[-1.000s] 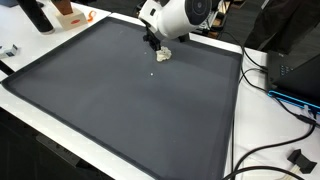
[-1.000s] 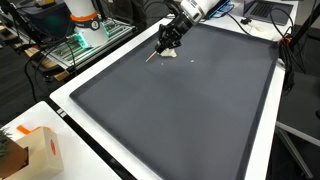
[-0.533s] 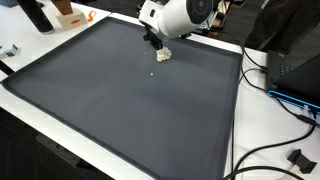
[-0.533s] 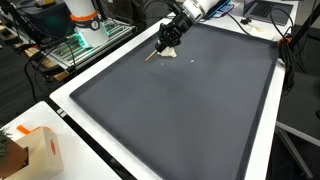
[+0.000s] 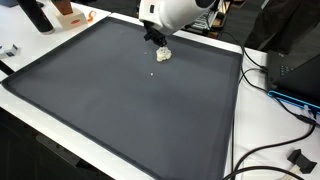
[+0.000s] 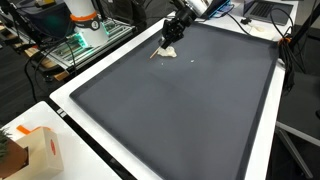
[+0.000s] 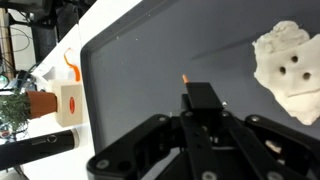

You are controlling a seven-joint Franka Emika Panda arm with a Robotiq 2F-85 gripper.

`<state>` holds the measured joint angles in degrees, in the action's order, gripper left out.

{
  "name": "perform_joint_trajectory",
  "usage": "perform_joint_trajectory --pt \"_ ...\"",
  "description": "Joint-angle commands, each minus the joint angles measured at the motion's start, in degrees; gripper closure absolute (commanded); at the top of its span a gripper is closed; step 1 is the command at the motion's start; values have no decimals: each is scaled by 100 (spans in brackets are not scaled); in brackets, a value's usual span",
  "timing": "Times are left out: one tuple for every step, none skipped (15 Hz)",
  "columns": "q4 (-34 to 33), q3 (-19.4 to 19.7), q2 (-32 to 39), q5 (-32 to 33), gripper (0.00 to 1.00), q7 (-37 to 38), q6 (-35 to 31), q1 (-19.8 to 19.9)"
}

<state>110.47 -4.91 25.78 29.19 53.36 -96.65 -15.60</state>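
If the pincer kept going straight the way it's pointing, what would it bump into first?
The pincer would most likely meet the big dark grey flat mat, just beside the small white lumpy object, which seems slightly off its line. Depth is hard to judge.

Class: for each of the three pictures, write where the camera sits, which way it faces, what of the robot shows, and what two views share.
An exterior view: raised beyond one edge of the dark mat, facing across it; the wrist and tool show at the far side.
An exterior view: raised off a mat corner, facing diagonally across; wrist and tool show.
Wrist view: facing down past the tool, shut on an orange-tipped stick.
Shared: all three show the white lump by the tool.
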Motion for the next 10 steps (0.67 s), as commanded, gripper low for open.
perform_joint_trajectory --pt "384 -90 -478 -274 97 -808 -441 142" --pt "444 -97 -584 -340 97 -1035 -536 161" --pt "486 -96 -673 -411 97 -1235 -603 173" --pt "536 -99 -782 -476 97 -1450 -671 188" --pt "586 -100 -891 -549 97 -1664 -730 204" --pt "629 -100 -986 -626 97 -1861 -785 218" --pt "668 -100 -1083 -705 97 -2065 -833 236" --pt "705 -100 -1175 -792 97 -2270 -878 257" --pt "771 -105 -1283 -896 97 -2527 -999 299" --pt "827 -104 -1375 -1021 97 -2789 -1128 346"
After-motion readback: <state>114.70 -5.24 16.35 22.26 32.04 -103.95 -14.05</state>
